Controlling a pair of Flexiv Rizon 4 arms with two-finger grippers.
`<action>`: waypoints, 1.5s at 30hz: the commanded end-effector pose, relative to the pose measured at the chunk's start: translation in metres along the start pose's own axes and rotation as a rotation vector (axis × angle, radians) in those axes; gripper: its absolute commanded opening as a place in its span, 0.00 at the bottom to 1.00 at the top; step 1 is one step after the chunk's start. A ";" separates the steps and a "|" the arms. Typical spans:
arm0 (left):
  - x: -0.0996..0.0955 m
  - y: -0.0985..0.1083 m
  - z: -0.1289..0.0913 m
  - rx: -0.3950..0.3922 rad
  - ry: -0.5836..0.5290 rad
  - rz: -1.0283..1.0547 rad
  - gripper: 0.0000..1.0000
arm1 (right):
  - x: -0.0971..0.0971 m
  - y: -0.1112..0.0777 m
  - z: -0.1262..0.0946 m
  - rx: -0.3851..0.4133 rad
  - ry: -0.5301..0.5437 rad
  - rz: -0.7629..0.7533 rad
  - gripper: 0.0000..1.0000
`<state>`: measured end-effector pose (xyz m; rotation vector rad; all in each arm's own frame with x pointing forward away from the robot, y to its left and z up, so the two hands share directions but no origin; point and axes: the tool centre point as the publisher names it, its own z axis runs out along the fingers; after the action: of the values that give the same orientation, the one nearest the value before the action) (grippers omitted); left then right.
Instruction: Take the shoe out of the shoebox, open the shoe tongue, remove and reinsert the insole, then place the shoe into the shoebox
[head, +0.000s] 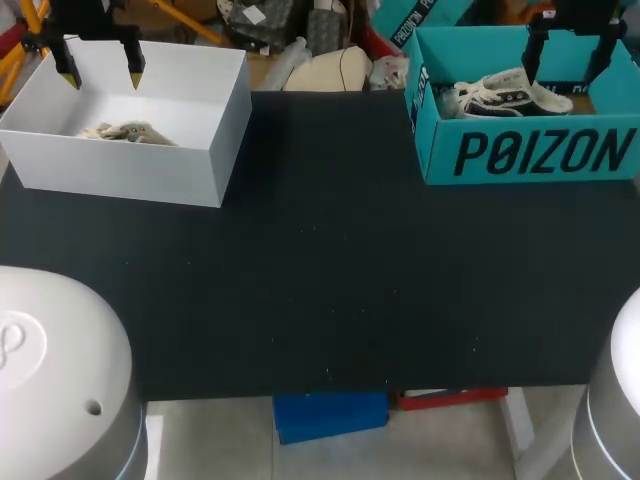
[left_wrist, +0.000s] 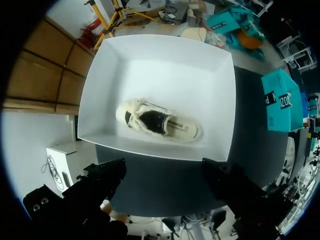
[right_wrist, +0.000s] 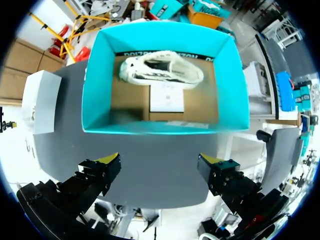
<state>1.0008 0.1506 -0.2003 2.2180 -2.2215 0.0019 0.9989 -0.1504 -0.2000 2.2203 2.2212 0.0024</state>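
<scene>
On your left, the left gripper (head: 101, 72) hangs above the white box (head: 130, 165) with its 2 fingers spread wide and nothing between them. The cream shoe (left_wrist: 160, 122) lies on the box floor below and a little ahead of the fingers, well apart from them, its length running across the gap between them. It seems to sit sole down, since the left wrist view looks straight into its dark opening. Expect it to be light with soft canvas sides that fold under pressure, so a pinch on the firmer heel collar or across the sole edge should hold better than one on the laces or tongue. The black table (head: 330, 280) lies between the 2 boxes. On your right, the right gripper (right_wrist: 160, 162) is likewise released and empty, hovering above the teal shoebox (head: 530, 150). The cream shoe with dark panels (right_wrist: 162, 70) lies against the box wall farthest ahead of the fingers, apparently tipped onto its side, beside a white paper sheet (right_wrist: 166, 97) on the cardboard floor. It should be just as light and pliable. The wall leaves little room behind it, so the rubber sole edge or the heel looks like the safer hold.
</scene>
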 end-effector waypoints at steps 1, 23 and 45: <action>0.000 0.000 0.000 0.000 0.000 0.000 1.00 | 0.000 0.000 0.000 0.000 0.000 0.000 1.00; 0.000 0.000 0.000 0.000 0.000 0.000 1.00 | 0.021 0.007 -0.024 -0.228 -0.164 -0.878 1.00; 0.000 0.000 0.000 0.000 0.000 0.000 1.00 | 0.002 0.112 0.041 -0.148 -0.024 -1.407 0.62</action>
<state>1.0010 0.1508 -0.2009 2.2174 -2.2216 0.0050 1.0802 -0.1442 -0.2194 0.4840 2.8577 0.0923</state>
